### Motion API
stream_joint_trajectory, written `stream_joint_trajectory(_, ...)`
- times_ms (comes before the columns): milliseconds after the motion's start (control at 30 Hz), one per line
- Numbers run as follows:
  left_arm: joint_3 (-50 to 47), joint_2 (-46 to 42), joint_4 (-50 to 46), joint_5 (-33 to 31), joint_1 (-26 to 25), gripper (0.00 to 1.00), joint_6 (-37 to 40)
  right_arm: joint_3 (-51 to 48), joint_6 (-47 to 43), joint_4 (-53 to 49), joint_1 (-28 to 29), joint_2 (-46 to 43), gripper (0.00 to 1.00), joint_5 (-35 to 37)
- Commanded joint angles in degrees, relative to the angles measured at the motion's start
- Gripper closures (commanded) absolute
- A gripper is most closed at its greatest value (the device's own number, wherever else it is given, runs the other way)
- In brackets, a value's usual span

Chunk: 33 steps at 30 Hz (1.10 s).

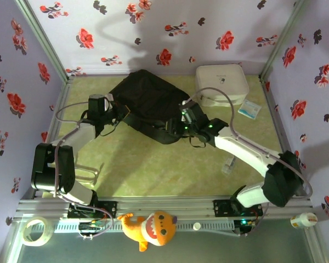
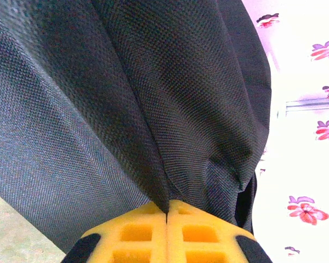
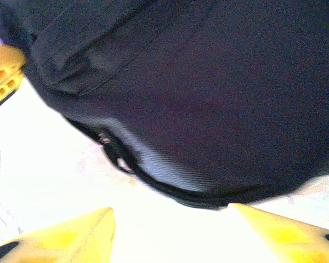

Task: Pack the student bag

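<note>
The student bag, a large black fabric backpack, lies at the back middle of the green table. My left gripper is at its left edge. In the left wrist view, the yellow jaws of the left gripper are shut, pinching a fold of the bag's black cloth. My right gripper is at the bag's near right edge. In the right wrist view, the right gripper stands open just short of the bag's rim and its zipper, with nothing between its fingers.
A white zip case sits at the back right, with a blue-and-white packet beside it. A small clear item lies under the right arm. An orange plush toy, a tape roll and a white bottle rest along the front rail.
</note>
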Motion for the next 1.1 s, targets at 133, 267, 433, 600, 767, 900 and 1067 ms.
stream_joint_trajectory(133, 0.74, -2.32, 0.86, 2.12, -0.59, 1.0, 2.3, 5.59, -0.73, 5.6, 2.82, 8.45, 0.49, -5.96)
stream_joint_trajectory(267, 1.08, -2.12, 0.32, 2.83, -0.68, 1.0, 2.56, 7.04, -1.73, 4.66, 2.74, 10.22, 0.5, -3.78)
stream_joint_trajectory(433, 1.34, -2.09, 0.27, 3.25, -0.68, 1.0, 2.54, 8.81, -3.62, 2.8, 2.75, 11.91, 0.5, -1.15)
stream_joint_trajectory(600, 1.89, -2.01, 0.18, 3.94, -0.84, 1.0, 2.95, 8.63, -4.43, 3.41, 2.75, 13.45, 0.49, -2.36)
stream_joint_trajectory(767, 2.75, -1.88, -0.7, 4.35, -0.95, 1.0, 3.31, 8.54, -4.94, 3.87, 2.88, 14.11, 0.5, -5.61)
stream_joint_trajectory(900, 3.03, -2.03, -0.74, 4.53, -1.03, 1.0, 3.19, 8.86, -5.36, 2.68, 2.98, 14.89, 0.52, -6.35)
stream_joint_trajectory(1067, 3.53, -2.3, -1.26, 4.62, -1.07, 1.0, 3.25, 9.66, -7.06, -0.57, 3.3, 15.18, 0.56, -5.56)
